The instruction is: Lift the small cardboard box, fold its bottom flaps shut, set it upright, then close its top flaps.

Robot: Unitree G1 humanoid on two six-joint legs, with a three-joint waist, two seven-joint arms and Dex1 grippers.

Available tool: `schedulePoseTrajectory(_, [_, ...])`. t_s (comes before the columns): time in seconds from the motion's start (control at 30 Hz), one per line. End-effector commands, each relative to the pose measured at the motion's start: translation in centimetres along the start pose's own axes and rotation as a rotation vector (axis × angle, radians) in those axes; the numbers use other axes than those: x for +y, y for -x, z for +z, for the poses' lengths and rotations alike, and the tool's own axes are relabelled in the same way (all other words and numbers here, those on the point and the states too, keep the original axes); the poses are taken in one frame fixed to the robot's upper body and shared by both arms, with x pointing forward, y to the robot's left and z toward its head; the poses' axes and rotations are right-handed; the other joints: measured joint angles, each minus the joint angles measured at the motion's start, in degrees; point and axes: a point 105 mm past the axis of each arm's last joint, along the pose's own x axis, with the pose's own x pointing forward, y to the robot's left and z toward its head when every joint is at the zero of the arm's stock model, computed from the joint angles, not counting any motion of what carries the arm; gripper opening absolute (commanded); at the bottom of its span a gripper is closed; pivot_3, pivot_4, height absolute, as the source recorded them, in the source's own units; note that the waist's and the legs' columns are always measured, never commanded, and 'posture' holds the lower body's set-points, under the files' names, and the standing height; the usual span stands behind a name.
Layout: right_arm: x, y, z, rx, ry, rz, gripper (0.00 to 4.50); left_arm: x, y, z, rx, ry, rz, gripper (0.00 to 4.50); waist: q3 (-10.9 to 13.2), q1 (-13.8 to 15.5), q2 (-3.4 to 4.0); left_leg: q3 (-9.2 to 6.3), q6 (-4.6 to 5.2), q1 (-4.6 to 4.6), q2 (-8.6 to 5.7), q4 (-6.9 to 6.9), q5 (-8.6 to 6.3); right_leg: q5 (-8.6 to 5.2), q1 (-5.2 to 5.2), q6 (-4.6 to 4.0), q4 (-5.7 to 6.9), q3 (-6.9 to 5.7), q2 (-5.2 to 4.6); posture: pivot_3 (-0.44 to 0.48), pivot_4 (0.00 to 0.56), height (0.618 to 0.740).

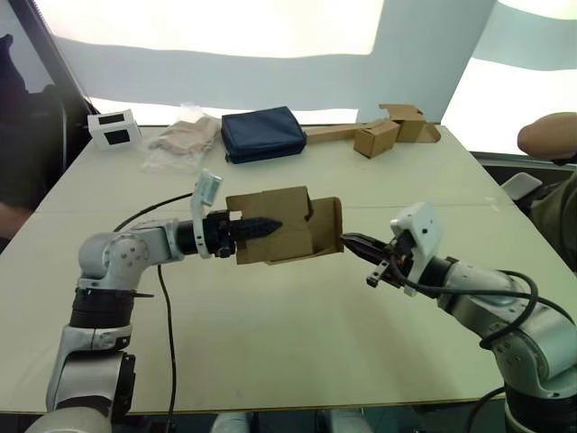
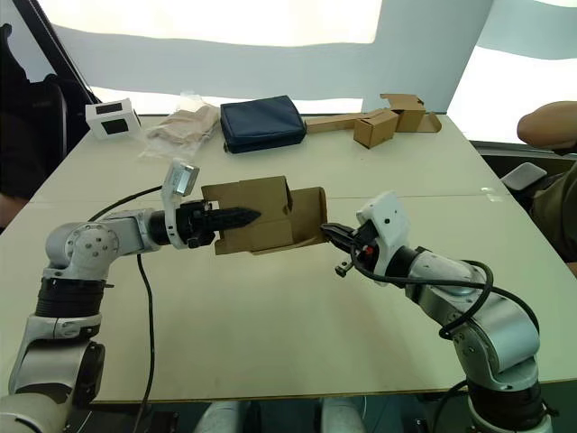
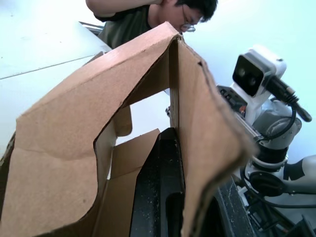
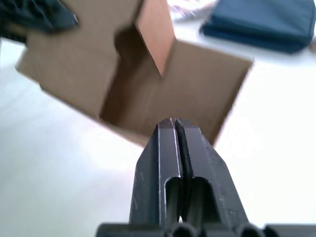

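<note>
small cardboard box (image 1: 275,225) is pinched by the left gripper (image 1: 261,226); its open flapped end faces the closed, empty right gripper (image 1: 359,245).

Strong backlight w/ blown-out glare behind, right wrist view blurry

The left gripper (image 1: 261,226) reached sideways across the middle, its black jaws clamped on a wall of the small brown cardboard box (image 1: 281,225). The right gripper (image 1: 353,244) pointed toward it, jaws pressed together.
</note>
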Motion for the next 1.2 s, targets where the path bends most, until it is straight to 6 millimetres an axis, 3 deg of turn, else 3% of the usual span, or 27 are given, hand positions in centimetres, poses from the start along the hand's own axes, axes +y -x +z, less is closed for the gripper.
schedulePoseTrajectory(0.03, [0.3, 0.7, 0.1, -0.022, 0.003, -0.002, 0.00, -0.9, 0.0, 1.4, -0.028, -0.056, -0.029, 0.04, 0.0, 0.0, 0.00, 0.00, 0.00, 0.00, 0.00, 0.00, 0.00, 0.00, 0.00, 0.00, 0.00, 0.00, 0.00, 0.000, 0.150, 0.740])
schedulePoseTrajectory(0.27, [0.9, -0.7, -1.2, -0.017, -0.038, 0.018, 0.00, -1.4, -0.5, 1.1, -0.016, -0.058, -0.059, 0.04, 0.0, 0.0, 0.00, 0.00, 0.00, 0.01, 0.00, 0.00, 0.00, 0.00, 0.00, 0.00, -0.01, 0.01, 0.02, 0.000, 0.150, 0.740])
schedulePoseTrajectory(0.53, [1.8, -2.7, 0.9, -0.073, 0.000, 0.111, 0.00, -1.6, -0.7, 0.8, -0.004, -0.047, -0.070, 0.04, 0.0, 0.0, 0.00, -0.01, 0.00, 0.00, 0.00, 0.00, 0.00, 0.00, 0.00, 0.00, -0.04, 0.01, 0.02, 0.000, 0.150, 0.740])
schedulePoseTrajectory(0.83, [4.3, -4.3, 1.8, -0.098, 0.015, 0.264, 0.00, -1.2, -0.9, 1.3, -0.015, -0.053, -0.073, 0.04, 0.0, 0.1, 0.00, -0.01, 0.00, -0.02, 0.00, -0.02, 0.00, 0.01, 0.00, 0.02, -0.08, 0.00, 0.02, 0.000, 0.150, 0.740])
schedulePoseTrajectory(1.03, [3.1, -3.3, 2.4, -0.128, -0.018, 0.214, 0.00, -1.2, -0.8, 1.5, -0.027, -0.059, -0.072, 0.04, 0.0, 0.1, 0.00, 0.00, 0.00, -0.03, 0.00, -0.02, 0.00, 0.01, 0.00, 0.03, -0.09, 0.00, 0.01, 0.000, 0.150, 0.740])
schedulePoseTrajectory(1.2, [0.4, -0.8, 3.2, -0.269, -0.275, 0.138, 0.00, -1.5, -0.7, 1.5, -0.026, -0.068, -0.081, 0.04, 0.0, 0.2, 0.00, -0.02, 0.00, -0.04, 0.01, -0.02, 0.00, 0.03, 0.03, 0.06, -0.13, -0.01, 0.00, 0.000, 0.150, 0.740])
